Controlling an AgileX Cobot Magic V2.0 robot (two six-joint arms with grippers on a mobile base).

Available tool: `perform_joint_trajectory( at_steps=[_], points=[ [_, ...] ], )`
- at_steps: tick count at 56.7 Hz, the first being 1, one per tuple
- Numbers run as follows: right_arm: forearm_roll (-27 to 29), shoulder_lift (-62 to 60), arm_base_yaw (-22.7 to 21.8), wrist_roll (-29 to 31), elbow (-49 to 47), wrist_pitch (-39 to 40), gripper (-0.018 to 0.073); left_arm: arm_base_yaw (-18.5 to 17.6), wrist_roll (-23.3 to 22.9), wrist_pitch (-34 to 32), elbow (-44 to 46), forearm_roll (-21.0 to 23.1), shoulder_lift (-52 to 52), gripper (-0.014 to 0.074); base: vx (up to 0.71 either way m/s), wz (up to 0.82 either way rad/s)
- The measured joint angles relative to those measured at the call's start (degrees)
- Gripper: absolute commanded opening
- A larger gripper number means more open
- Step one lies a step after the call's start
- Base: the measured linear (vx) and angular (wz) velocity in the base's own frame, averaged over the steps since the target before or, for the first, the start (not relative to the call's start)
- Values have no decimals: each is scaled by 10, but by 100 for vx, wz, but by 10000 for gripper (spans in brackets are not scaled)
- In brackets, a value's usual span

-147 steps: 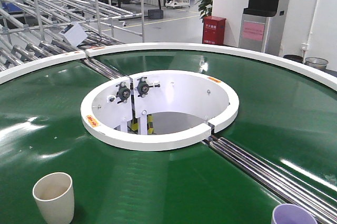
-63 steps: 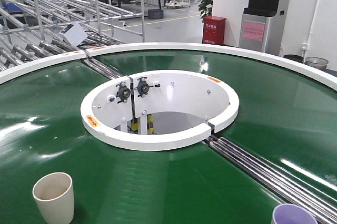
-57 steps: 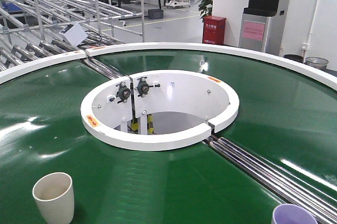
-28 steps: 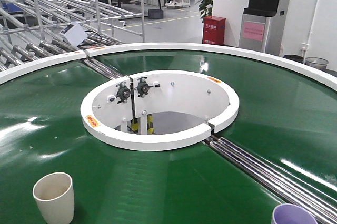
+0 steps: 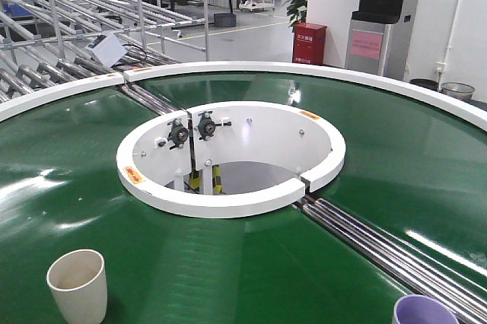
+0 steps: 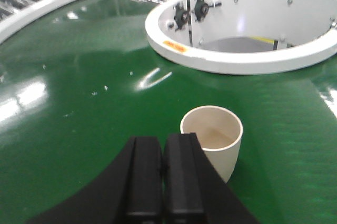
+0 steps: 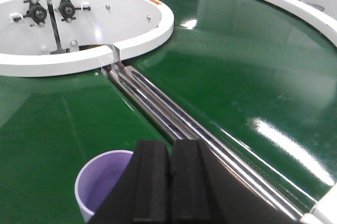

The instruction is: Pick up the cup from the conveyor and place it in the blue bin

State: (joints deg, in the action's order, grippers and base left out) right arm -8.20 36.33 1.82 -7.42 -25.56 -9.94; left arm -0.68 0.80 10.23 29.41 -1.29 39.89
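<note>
A cream cup (image 5: 77,284) stands upright on the dark-green conveyor (image 5: 396,157) at the front left; it also shows in the left wrist view (image 6: 212,140). My left gripper (image 6: 162,142) is shut and empty, just to the cup's near left. A lilac cup (image 5: 423,311) stands at the front right by the steel roller strip (image 5: 380,244); it also shows in the right wrist view (image 7: 102,182). My right gripper (image 7: 169,148) is shut and empty, over the lilac cup's right side. The blue bin is out of view.
The round white-walled central opening (image 5: 228,153) lies behind both cups. A second roller strip (image 5: 148,100) crosses the belt at the back left. Metal racks (image 5: 68,27) stand beyond the white outer rim (image 5: 319,73).
The cream cup has stayed in the same spot in the front view. Nothing has visibly moved.
</note>
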Motion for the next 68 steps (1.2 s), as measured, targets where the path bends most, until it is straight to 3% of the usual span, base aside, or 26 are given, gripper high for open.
perform_joint_trajectory(
  at_steps=[1, 2, 3, 15, 29, 44, 57, 68],
  points=[
    [0, 1, 0, 0, 0, -1, 200, 0, 0, -4, 0, 0, 8, 367, 0, 0],
    [0, 12, 0, 0, 0, -3, 292, 0, 0, -32, 0, 1, 44, 468, 0, 0],
    [0, 15, 0, 0, 0, -4, 303, 0, 0, -36, 0, 1, 49, 482, 0, 0],
    [0, 33, 0, 0, 0, -4, 375, 0, -3, -73, 15, 1, 124, 516, 0, 0],
    [0, 36, 0, 0, 0, -3, 375, 0, 5, 85, 184, 1, 270, 512, 0, 0],
    [0, 36, 0, 0, 0, -3, 375, 0, 70, 269, 392, 1, 451, 512, 0, 0],
    [0, 36, 0, 0, 2, -4, 375, 0, 94, 296, 461, 21, 548, 512, 0, 0],
    [0, 36, 0, 0, 2, -4, 375, 0, 168, 295, 470, 89, 594, 512, 0, 0]
  ],
)
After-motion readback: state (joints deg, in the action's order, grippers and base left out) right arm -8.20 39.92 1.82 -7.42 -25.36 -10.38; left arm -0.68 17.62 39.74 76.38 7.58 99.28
